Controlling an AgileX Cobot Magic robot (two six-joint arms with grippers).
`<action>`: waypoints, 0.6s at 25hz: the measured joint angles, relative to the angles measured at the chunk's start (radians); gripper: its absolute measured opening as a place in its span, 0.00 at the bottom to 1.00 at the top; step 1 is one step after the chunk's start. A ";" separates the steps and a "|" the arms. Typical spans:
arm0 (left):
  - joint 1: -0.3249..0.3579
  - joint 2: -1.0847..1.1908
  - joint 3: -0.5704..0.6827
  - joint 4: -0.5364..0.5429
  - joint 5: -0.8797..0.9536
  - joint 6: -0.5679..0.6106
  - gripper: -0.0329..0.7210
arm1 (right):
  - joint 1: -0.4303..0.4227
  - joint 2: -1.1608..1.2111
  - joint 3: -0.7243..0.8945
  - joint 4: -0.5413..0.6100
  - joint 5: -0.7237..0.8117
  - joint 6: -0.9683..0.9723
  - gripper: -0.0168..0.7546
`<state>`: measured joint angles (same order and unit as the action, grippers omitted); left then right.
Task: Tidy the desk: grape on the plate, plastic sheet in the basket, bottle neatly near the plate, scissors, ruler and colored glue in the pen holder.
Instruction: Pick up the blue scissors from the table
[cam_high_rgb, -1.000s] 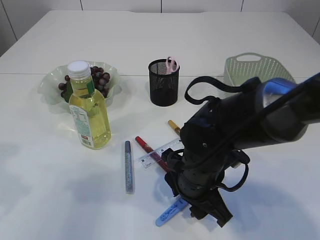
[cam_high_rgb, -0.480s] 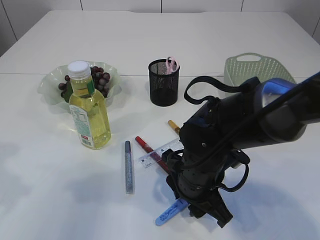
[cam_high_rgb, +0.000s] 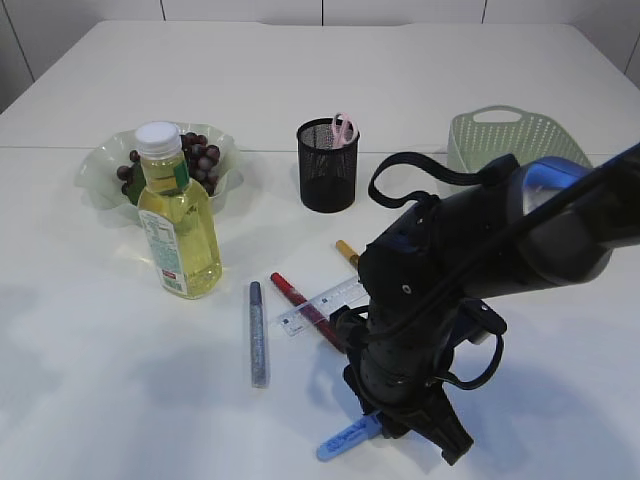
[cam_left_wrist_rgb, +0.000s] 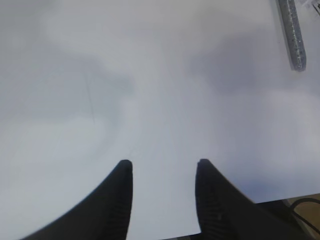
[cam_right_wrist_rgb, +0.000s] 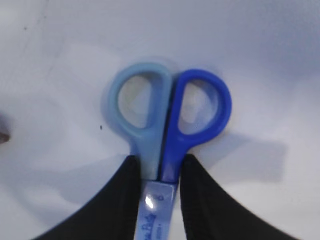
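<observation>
Near the front edge of the worktop (cam_high_rgb: 90, 400), the right gripper (cam_right_wrist_rgb: 159, 172) has its jaws closed on the blue scissors (cam_right_wrist_rgb: 167, 112), fingers pinching just below the two handle loops; from the outside camera the scissors (cam_high_rgb: 347, 438) lie at the arm's tip. Left gripper (cam_left_wrist_rgb: 162, 182): jaws parted, nothing between them, over bare worktop. Silver glue stick (cam_high_rgb: 258, 333), red glue stick (cam_high_rgb: 300, 305), ruler (cam_high_rgb: 325, 303) and yellow glue stick (cam_high_rgb: 348, 253) lie mid-worktop. Pen holder (cam_high_rgb: 327, 166) stands behind them, pink scissors handles (cam_high_rgb: 344, 129) showing. Bottle (cam_high_rgb: 178, 215) upright just in front of the plate (cam_high_rgb: 100, 175) holding grapes (cam_high_rgb: 200, 155), toward the left edge. Basket (cam_high_rgb: 510, 135) toward the back right.
</observation>
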<state>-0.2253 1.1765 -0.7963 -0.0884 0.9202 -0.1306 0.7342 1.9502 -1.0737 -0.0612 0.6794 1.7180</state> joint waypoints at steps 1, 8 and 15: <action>0.000 0.000 0.000 0.000 0.000 0.000 0.45 | 0.000 0.000 0.000 0.000 0.002 0.000 0.32; 0.000 0.000 0.000 0.002 0.000 0.000 0.45 | 0.000 0.000 -0.001 0.000 0.006 0.000 0.30; 0.000 0.000 0.000 0.003 -0.002 0.000 0.45 | 0.000 0.000 -0.001 0.005 0.006 -0.071 0.29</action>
<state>-0.2253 1.1765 -0.7963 -0.0858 0.9184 -0.1306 0.7342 1.9502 -1.0743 -0.0567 0.6852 1.6475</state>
